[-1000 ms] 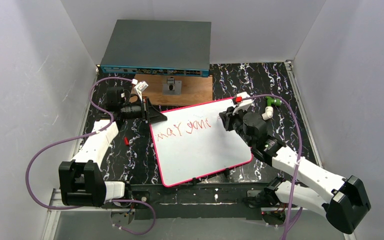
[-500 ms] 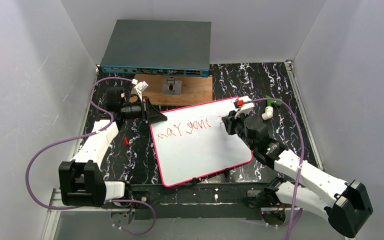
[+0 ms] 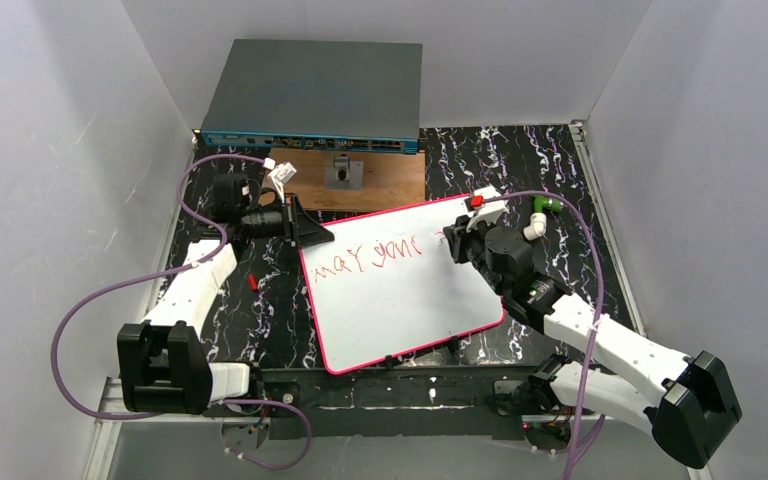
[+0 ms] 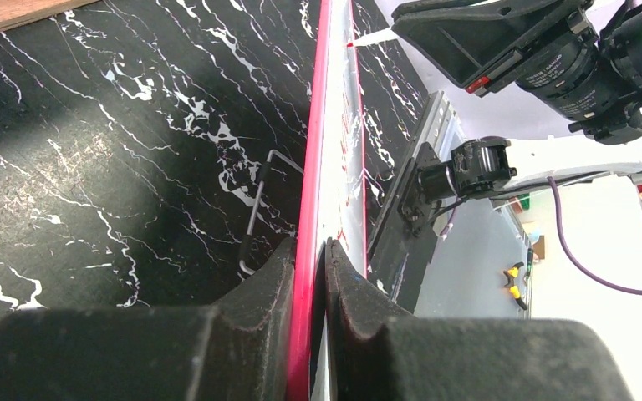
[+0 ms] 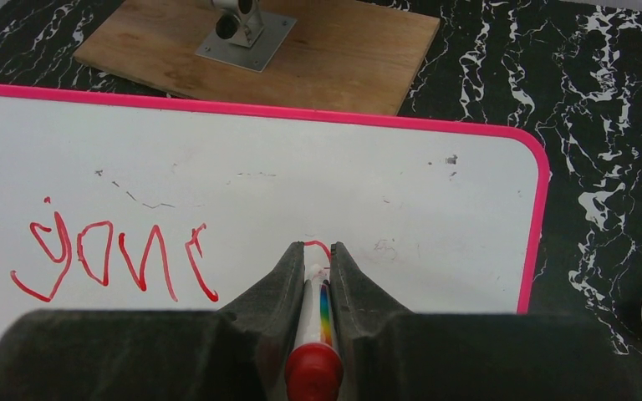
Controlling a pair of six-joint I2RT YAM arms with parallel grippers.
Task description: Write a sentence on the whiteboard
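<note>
Sentence [image 5: 109,259] start cut off at right wrist view's edge.

We see a large flat white rectangular whiteboard [image 3: 400,305] with rounded corners and a thin pink-red rim. It stands propped up at a slant over the black marbled table [image 3: 560,180], turned askew. The sentence [image 3: 370,257] is red hand-scrawled marker lettering, thin and wobbly, in one slanted line across the board's far half. A small red curved stroke sits apart, right of the last word. We can't read it surely.
</note>
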